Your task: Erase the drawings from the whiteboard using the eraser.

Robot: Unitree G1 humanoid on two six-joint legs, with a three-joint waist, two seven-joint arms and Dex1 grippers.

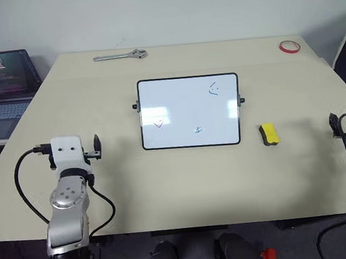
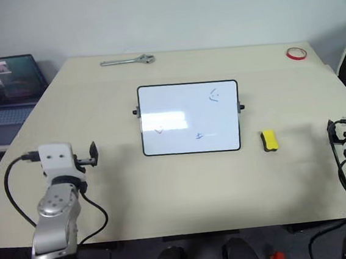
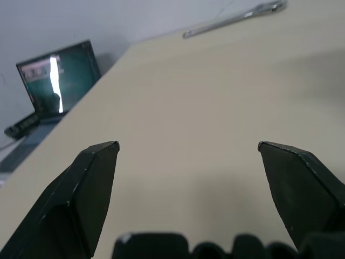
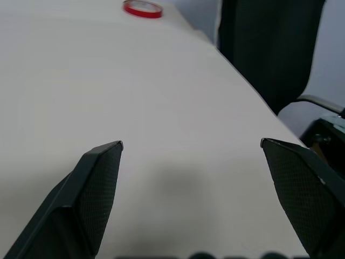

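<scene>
Beige bench (image 1: 184, 183) stretched from the robot up to a pale wall, and nothing on it was being held. Nearest, at 8 o'clock in the head view, the left gripper (image 3: 187, 147) hovered over bare benchtop with its two black fingers (image 3: 89, 183) spread wide apart and nothing between them. At 4 o'clock, by the bench's right edge, the right gripper (image 4: 191, 144) was likewise released, its fingers (image 4: 97, 183) wide and unladen above the surface.

Farther in, at 3 o'clock from the centre, the yellow eraser (image 1: 269, 133) lay flat, just beside the whiteboard's right edge but apart from it. The whiteboard (image 1: 177, 104) sat in the middle of the bench, black-framed with small side knobs. On it were the drawings: a red scribble (image 1: 158, 124) at 8 o'clock, a blue one (image 1: 197, 129) at 6 o'clock, another blue one (image 1: 213, 89) at 1 o'clock.

Beyond, an adjustable wrench (image 1: 120, 56) lay at 11 o'clock near the far edge, a red tape ring (image 1: 289, 46) at 1 o'clock. An open laptop (image 1: 4, 90) stood off the bench at 10 o'clock.
</scene>
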